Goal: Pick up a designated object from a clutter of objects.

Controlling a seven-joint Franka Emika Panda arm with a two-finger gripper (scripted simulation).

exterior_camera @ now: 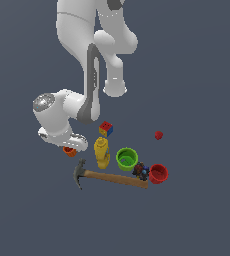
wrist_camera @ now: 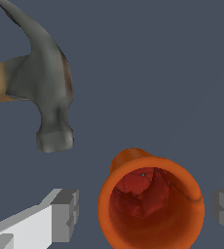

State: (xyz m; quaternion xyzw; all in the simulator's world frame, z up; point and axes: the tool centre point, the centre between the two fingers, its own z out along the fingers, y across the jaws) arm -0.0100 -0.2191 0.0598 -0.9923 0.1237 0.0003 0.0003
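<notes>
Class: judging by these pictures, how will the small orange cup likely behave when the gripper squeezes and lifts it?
The orange cup looks hollow, so probably light. Its round, tapered wall may slip between the gripper fingers. It seems tilted towards the camera, so a nudge could roll it towards the hammer.

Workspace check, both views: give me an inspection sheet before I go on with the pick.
Surface: plain dark floor, flat, no markings.
Job's thing: orange cup sits between the claw's fingers, mouth towards the wrist camera; in the exterior view it is partly hidden under the hand.
Clutter: hammer lies flat, head nearest the orange cup; yellow bottle, green cup, red cup, small dark multicoloured object between those two cups, multicoloured cube, red ball apart from the rest.
Claw: open, one finger on each side of the cup, gaps visible on both sides.
Cables: nothing seen.
Surroundings: nothing seen.
</notes>
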